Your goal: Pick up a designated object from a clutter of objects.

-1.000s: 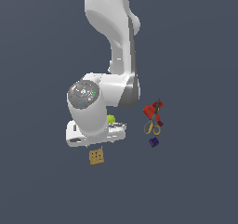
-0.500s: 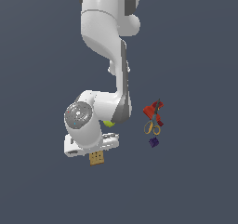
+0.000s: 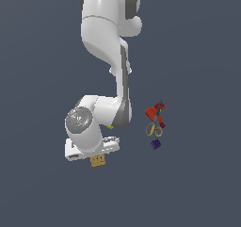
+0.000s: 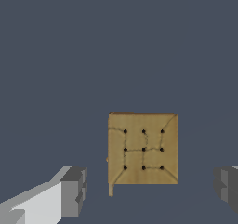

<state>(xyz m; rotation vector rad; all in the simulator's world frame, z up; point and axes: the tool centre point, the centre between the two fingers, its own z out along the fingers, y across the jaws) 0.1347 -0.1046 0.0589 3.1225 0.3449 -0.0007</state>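
Panda arm lowered over the tan dotted block (image 3: 98,161), seen from outside and from the wrist. The gripper (image 4: 148,190) stands wide: in the wrist view its two grey fingertips (image 4: 74,191) lie on either side of the block with clear desk (image 4: 116,46) showing between each pad and the nearest block edge, so nothing is held. The block lies flat on the grey desk, its face with nine dark dots turned up, square to the line between the fingers. In the exterior view it shows just below the white gripper body (image 3: 92,148), toward the near edge of the scene and to the exterior view's left of the other items.

The step in hand appears to be the final descent before the grasp. To do it well, the fingers should probably straddle the block evenly, go down until the pads are level with its side faces, and close only then; a closure begun too high could pinch the top edges and tip the thin block.

The remaining clutter sits well apart, to the exterior view's right: a red piece (image 3: 153,112), yellow-handled scissors (image 3: 154,128) lying across it, and a small dark purple block (image 3: 156,144) nearer. A sliver of yellow-green ball (image 3: 109,126) shows behind the arm's forearm. None lies in the fingers' path.

No container of any kind is visible; every item rests directly on the desk.
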